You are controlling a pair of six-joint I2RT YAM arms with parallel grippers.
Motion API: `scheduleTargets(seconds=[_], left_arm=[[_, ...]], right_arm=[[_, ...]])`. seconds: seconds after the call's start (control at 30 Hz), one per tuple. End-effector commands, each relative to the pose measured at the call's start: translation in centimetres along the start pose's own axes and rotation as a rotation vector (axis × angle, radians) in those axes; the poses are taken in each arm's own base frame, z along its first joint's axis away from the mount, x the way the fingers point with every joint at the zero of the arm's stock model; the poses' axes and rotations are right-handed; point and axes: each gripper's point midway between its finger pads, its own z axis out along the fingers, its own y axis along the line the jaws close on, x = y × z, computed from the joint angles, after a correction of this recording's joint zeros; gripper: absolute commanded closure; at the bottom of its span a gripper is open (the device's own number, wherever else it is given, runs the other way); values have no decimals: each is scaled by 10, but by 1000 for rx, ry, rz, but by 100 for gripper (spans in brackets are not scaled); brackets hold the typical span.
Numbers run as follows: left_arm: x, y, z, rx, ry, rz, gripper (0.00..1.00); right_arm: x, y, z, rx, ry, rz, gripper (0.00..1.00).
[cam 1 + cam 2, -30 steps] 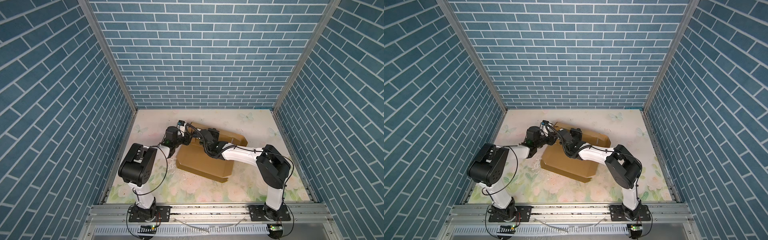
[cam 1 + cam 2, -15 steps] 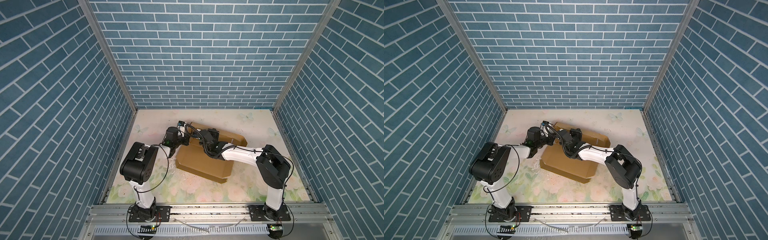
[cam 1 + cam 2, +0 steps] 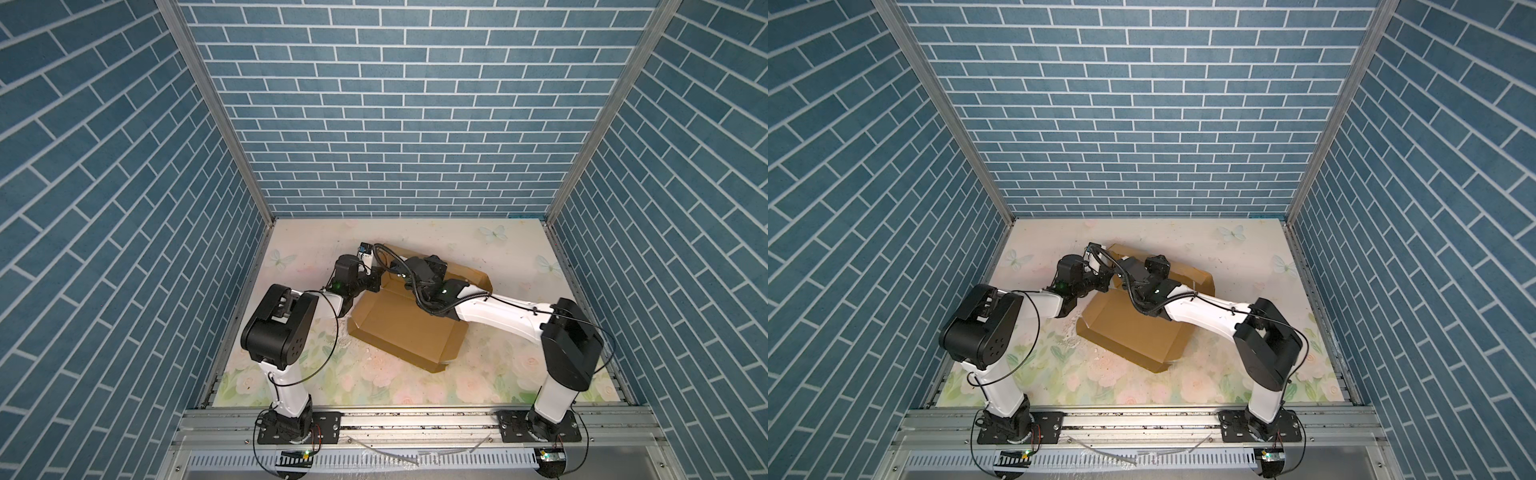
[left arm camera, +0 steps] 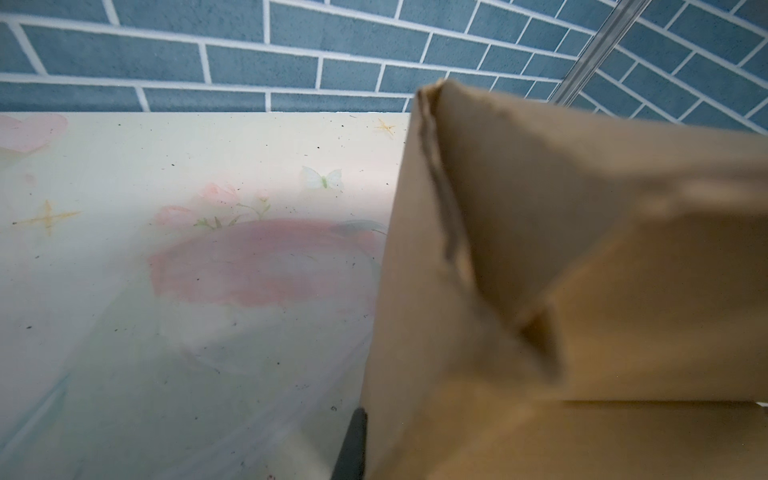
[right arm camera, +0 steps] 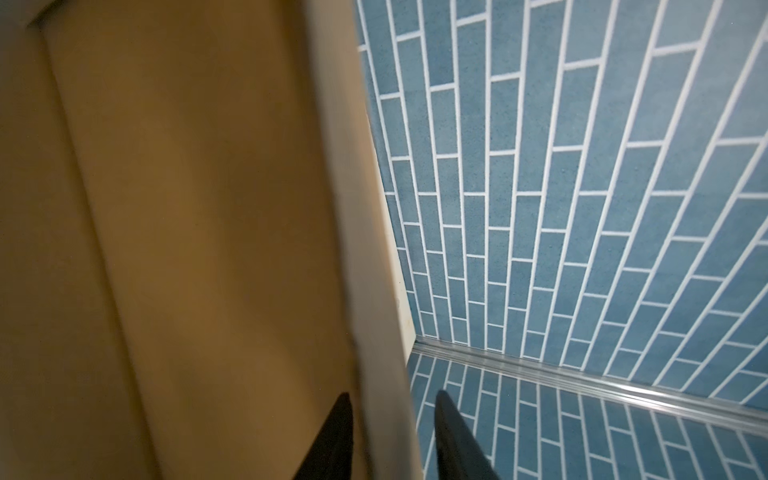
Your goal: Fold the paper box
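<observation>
Your left gripper is clenched on the paper box at its far-left corner; your right gripper straddles its edge, released.

At mid-frame in both top views, paper box resting on the table. At its upper-left corner, left gripper, in from the left; just beside, right gripper, in from the right, astride a wall edge in the right wrist view. Behind, toward upper right, rear flap.
</observation>
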Motion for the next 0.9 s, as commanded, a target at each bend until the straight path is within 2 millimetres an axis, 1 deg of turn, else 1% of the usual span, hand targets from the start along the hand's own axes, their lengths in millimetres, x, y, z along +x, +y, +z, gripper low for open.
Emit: scheduleTargets(seconds=[0.0, 0.1, 0.23, 0.33, 0.37, 0.47, 0.57, 0.63, 0.7, 0.73, 0.77, 0.87], left_arm=[[-2, -1, -3, -15, -21, 19, 94], [-1, -2, -4, -39, -20, 30, 95], [-1, -1, -8, -77, -25, 42, 99], [0, -1, -11, -116, -33, 49, 100], [0, -1, -13, -132, -36, 55, 100], [0, -4, -16, -176, -46, 79, 100], [1, -8, -16, -211, -54, 100, 100], [4, -8, -16, -233, -64, 100, 100], [-1, -9, -17, -248, -94, 99, 100], [7, -7, -19, -260, -83, 100, 100], [11, -6, -20, -270, -82, 101, 100], [15, -4, -21, -286, -87, 102, 100]], right_arm=[[-7, -30, -30, -67, -80, 218, 63], [-12, -38, -40, -94, -132, 289, 61], [-17, -47, -44, -117, -158, 373, 60], [-29, -50, -46, -145, -193, 450, 61], [-33, -54, -46, -145, -202, 489, 60], [-46, -59, -42, -180, -220, 606, 62], [-58, -60, -28, -218, -205, 736, 66], [-64, -54, -19, -262, -190, 833, 70], [-72, -42, -8, -332, -184, 915, 74], [-74, -36, -3, -344, -175, 943, 76], [-76, -32, 2, -356, -170, 975, 77], [-78, -15, 15, -412, -154, 1059, 82]])
